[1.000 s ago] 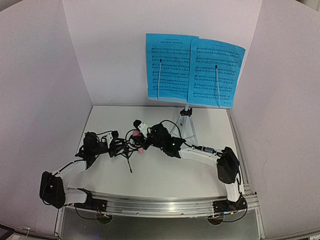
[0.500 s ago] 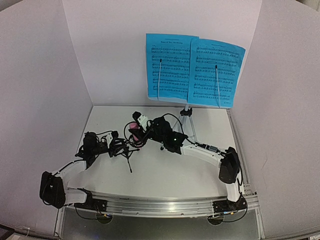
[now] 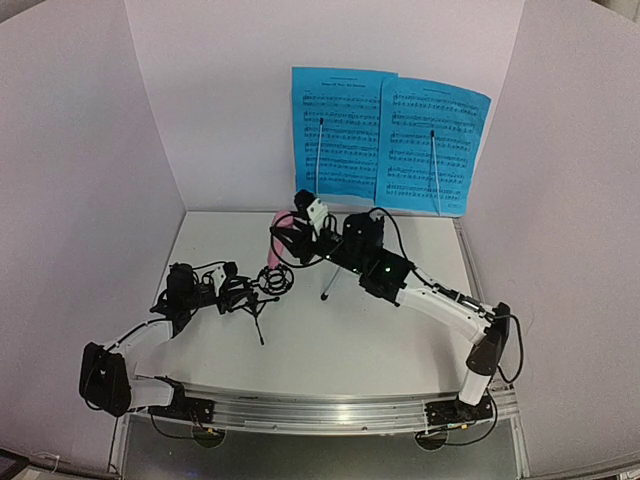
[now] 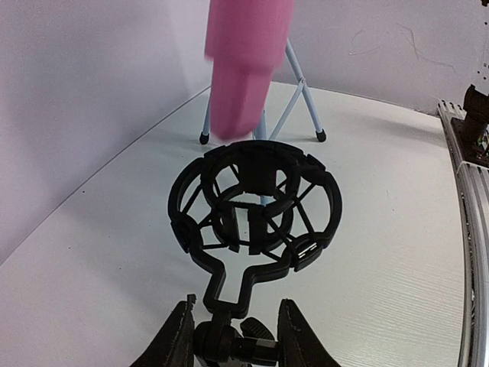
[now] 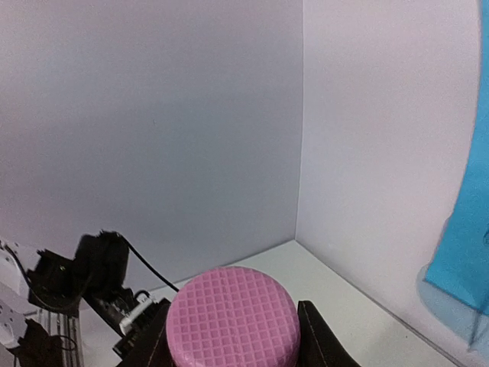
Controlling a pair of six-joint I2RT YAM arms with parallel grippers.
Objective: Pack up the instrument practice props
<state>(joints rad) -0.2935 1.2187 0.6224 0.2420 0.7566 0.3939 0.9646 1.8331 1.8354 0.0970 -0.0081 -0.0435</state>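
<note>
My right gripper is shut on the pink stick microphone and holds it upright in the air, its lower end just above the ring mount. The microphone's gridded head sits between my right fingers. My left gripper is shut on the small black tripod mic stand at the joint under its ring mount. The ring is empty, with the microphone body hanging over it. The blue sheet-music pages stand on the music stand at the back; its silver tripod is partly hidden by my right arm.
White walls close the back and both sides. A metal rail runs along the near edge, where both arm bases sit. Black cables trail from my left wrist. One tripod leg of the music stand reaches toward the table's middle.
My right gripper has lifted the pink microphone up out of the ring mount and moved it back and to the right. My left gripper has held the mic stand still.
</note>
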